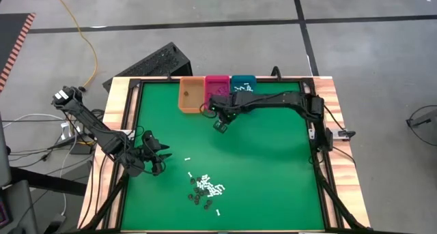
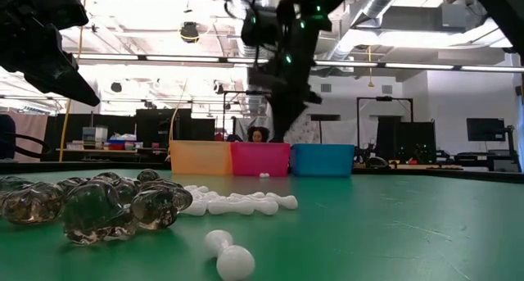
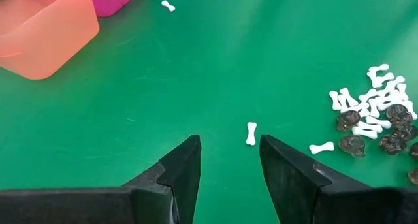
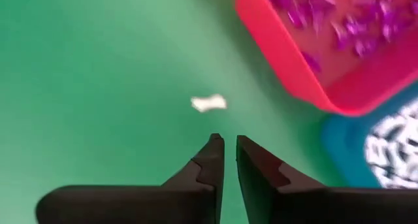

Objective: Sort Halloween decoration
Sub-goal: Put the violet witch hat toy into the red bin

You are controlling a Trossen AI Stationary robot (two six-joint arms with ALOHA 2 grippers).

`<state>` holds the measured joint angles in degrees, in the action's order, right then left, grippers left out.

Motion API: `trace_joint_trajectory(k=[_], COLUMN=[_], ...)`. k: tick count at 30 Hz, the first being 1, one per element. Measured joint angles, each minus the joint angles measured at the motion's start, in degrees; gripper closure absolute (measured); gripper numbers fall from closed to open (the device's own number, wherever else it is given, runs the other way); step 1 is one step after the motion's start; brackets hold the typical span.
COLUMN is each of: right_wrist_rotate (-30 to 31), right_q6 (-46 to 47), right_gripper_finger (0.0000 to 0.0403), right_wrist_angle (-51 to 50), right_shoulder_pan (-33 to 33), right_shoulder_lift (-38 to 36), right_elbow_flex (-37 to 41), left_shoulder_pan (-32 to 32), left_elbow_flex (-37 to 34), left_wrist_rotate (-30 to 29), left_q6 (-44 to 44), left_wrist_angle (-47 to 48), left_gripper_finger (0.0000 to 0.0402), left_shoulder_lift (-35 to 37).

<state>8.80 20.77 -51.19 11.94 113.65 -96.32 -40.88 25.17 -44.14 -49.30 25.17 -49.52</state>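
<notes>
The decorations lie as a small pile on the green mat: white bone-shaped sticks and dark, glassy skull-like bits. My left gripper is open and hovers low to the left of the pile, with one stray white bone on the mat just ahead of its fingers. My right gripper is shut, with only a sliver between the tips and nothing seen in it. It hangs in front of the pink bin, above the mat near a single white bone.
Three bins stand in a row at the mat's far edge: orange, pink with purple bits inside, and teal with white pieces. A few loose white bones lie around the pile. A wooden frame borders the mat.
</notes>
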Motion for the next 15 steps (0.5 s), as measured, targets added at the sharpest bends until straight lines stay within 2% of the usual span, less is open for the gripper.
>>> trace_joint_trajectory(k=[3,7,12,15], right_wrist_rotate=[-1.51,-4.32,-4.44,-2.4], right_q6=[-0.11,0.34,4.27,5.84], right_gripper_finger=[0.0315,0.0275,0.0219,0.0204], right_wrist_angle=[0.05,4.29,7.42,10.05], right_shoulder_pan=[0.32,0.97,1.04,0.9], right_shoulder_lift=[0.13,0.83,3.9,6.4], right_elbow_flex=[1.9,3.01,3.18,3.09], left_shoulder_pan=[-0.01,-0.02,0.0,-0.02], left_elbow_flex=[0.0,0.0,0.0,0.0], left_wrist_rotate=[0.24,-0.06,-1.17,-1.18], left_q6=[-0.02,-0.48,-0.95,-0.96], left_wrist_angle=[-0.04,-0.2,-0.24,-0.19], left_gripper_finger=[0.0254,0.0254,0.0254,0.0254], left_shoulder_lift=[0.0,0.0,0.0,0.0])
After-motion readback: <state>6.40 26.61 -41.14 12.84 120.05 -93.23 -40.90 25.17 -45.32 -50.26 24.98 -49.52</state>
